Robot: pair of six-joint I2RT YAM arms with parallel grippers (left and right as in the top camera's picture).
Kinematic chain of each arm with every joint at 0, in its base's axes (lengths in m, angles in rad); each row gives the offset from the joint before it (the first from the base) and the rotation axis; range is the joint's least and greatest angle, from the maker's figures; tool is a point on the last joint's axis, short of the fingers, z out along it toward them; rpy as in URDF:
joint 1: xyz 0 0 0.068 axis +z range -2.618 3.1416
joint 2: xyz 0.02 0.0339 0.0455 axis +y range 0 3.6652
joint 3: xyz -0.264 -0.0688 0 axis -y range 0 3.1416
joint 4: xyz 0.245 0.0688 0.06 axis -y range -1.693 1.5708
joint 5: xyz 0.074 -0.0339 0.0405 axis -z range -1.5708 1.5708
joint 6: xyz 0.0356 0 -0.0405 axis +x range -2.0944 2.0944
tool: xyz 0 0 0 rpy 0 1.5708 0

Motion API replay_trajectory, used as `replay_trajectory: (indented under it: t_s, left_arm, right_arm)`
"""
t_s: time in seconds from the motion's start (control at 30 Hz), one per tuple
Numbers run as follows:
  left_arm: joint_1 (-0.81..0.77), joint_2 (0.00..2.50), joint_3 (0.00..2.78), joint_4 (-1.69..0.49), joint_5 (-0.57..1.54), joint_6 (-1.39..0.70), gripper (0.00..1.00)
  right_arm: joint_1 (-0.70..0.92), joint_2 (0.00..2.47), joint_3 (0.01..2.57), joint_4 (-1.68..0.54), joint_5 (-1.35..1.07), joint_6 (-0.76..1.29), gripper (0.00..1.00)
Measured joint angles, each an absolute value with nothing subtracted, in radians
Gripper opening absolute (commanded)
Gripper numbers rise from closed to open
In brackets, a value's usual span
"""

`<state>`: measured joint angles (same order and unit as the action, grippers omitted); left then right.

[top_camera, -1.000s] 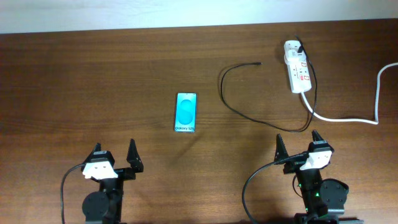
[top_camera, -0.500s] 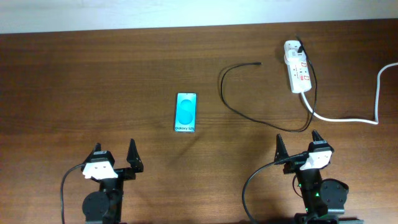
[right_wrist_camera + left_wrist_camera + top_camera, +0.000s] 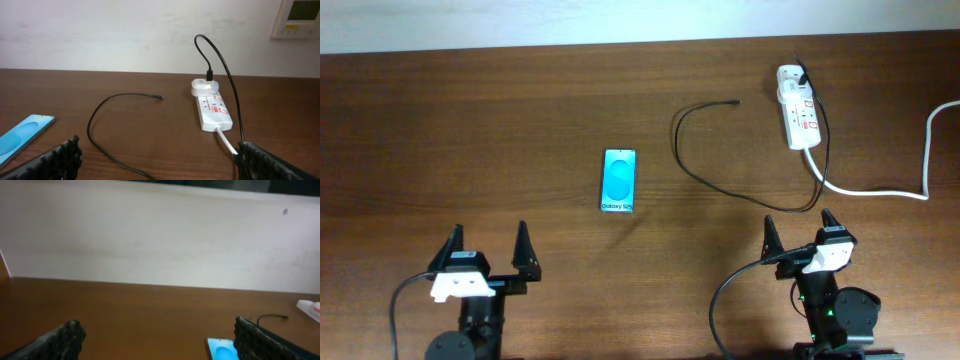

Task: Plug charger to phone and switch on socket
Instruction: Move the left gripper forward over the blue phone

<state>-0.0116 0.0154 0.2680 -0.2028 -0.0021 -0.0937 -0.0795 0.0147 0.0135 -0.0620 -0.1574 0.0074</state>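
The phone (image 3: pixel 620 181) lies flat near the middle of the table, its cyan screen facing up; it also shows in the left wrist view (image 3: pixel 222 349) and the right wrist view (image 3: pixel 22 136). The charger (image 3: pixel 676 140) is a thin black cable curving from a loose tip (image 3: pixel 736 101) round to a plug in the socket (image 3: pixel 798 115), a white strip at the back right (image 3: pixel 214 107). My left gripper (image 3: pixel 488 232) stands open near the front edge, left of and nearer than the phone. My right gripper (image 3: pixel 798 220) is open too, just short of the cable's near bend. Neither holds anything.
A thick white cord (image 3: pixel 880 190) runs from the socket toward the right edge and loops back up. A pale wall borders the table's far side, with a small control panel (image 3: pixel 300 17) on it. Bare wood surrounds the phone.
My left gripper has shifted a little left and risen, still open. The right arm, phone, cable and socket have not moved.
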Motion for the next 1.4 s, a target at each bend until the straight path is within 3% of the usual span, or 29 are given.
replay_trajectory:
  t_s: [0.2, 0.8, 1.4]
  left_arm:
    - [-0.012, 0.114, 0.453, -0.276, 0.001, -0.092, 0.99]
    - [-0.012, 0.881, 1.084, -0.577, 0.23, -0.067, 0.99]
    - [-0.061, 0.989, 1.152, -0.701, 0.429, -0.067, 0.99]
  right_arm:
    - [-0.08, 0.015, 0.014, -0.062, -0.157, 0.007, 0.99]
    - [-0.08, 0.015, 0.014, -0.062, -0.157, 0.007, 0.98]
    - [-0.08, 0.015, 0.014, -0.062, -0.157, 0.007, 0.98]
